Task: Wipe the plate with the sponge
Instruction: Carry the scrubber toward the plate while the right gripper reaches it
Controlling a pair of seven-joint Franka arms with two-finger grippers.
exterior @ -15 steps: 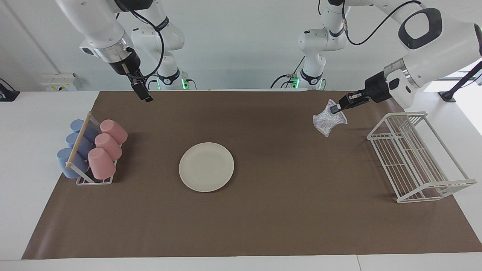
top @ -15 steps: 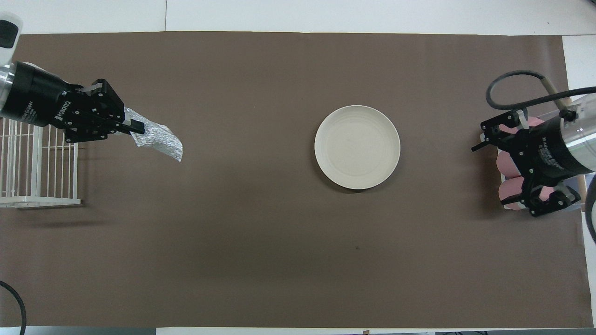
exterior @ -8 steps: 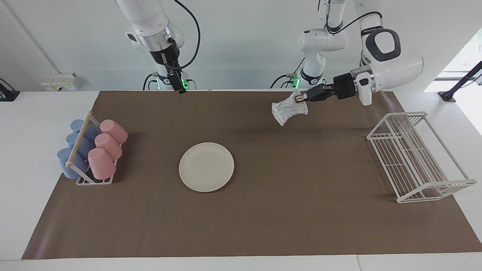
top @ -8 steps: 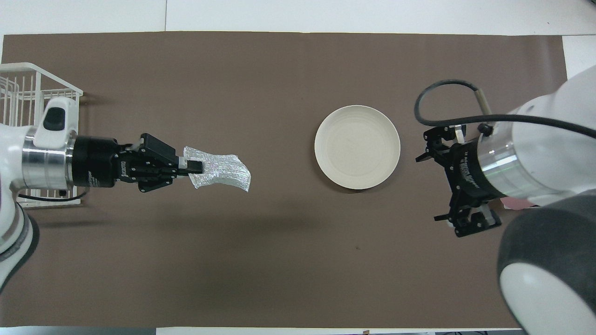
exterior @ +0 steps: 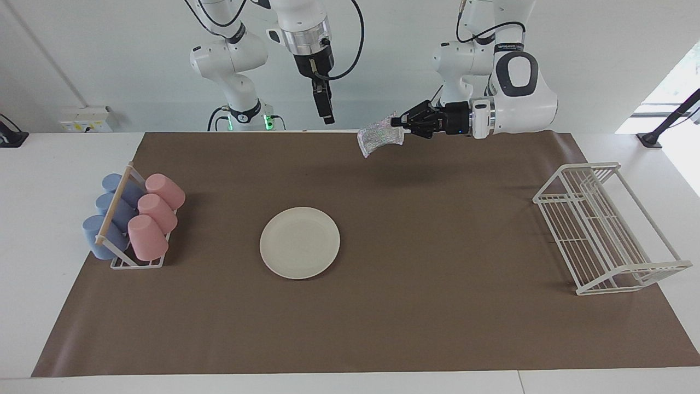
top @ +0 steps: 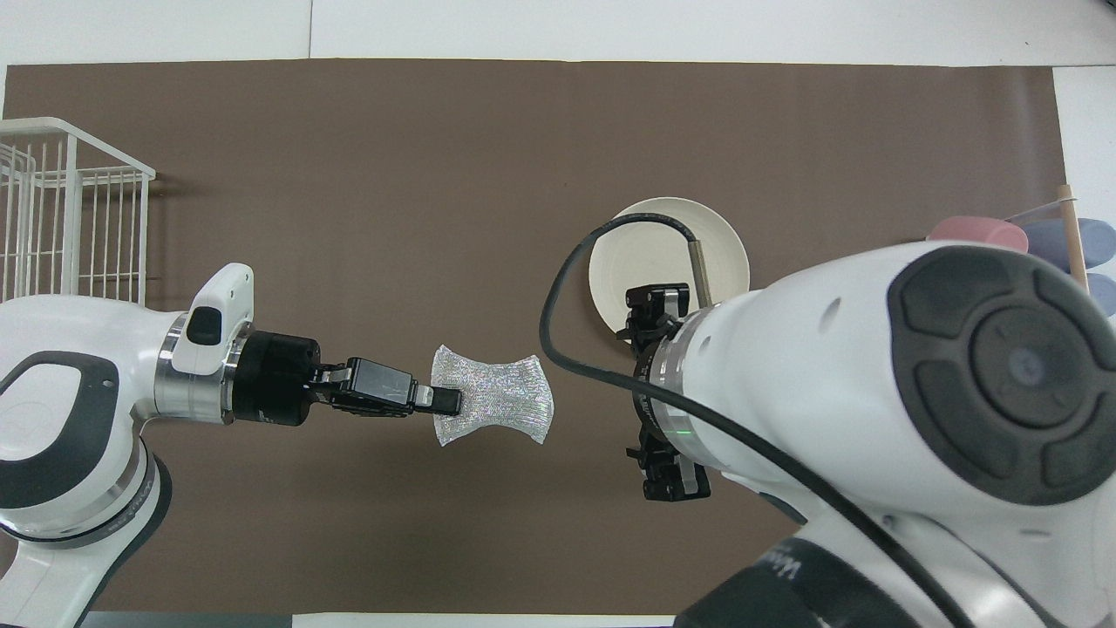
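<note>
Here the desk (exterior: 33, 175) carries a broad brown mat (exterior: 437, 306) that holds everything else. The white wire dish rack (exterior: 604, 230) stands at the left arm's end of the mat. At the right arm's end sits a small rack of cups (exterior: 131, 219), pink ones and blue ones lying on their sides under a wooden bar.

The cream-white plate (exterior: 299, 242) lies flat on the mat, bare, toward the right arm's end from the middle and well apart from both racks.

The left arm reaches in level above the mat, well in from its edge nearest the robots. The left gripper (exterior: 401, 122) is pinching one edge of the sponge (exterior: 378, 134), fingertips pressed together on it. The glittery silver sponge hangs in the air over the mat, clear of the surface and well apart from the plate, toward the left arm's end from it.

The right gripper (exterior: 326, 112) hangs pointing down from its arm, up in the air over the mat, well in from its edge nearest the robots, fingers spread and holding nothing. In the overhead view its arm covers part of the plate.
</note>
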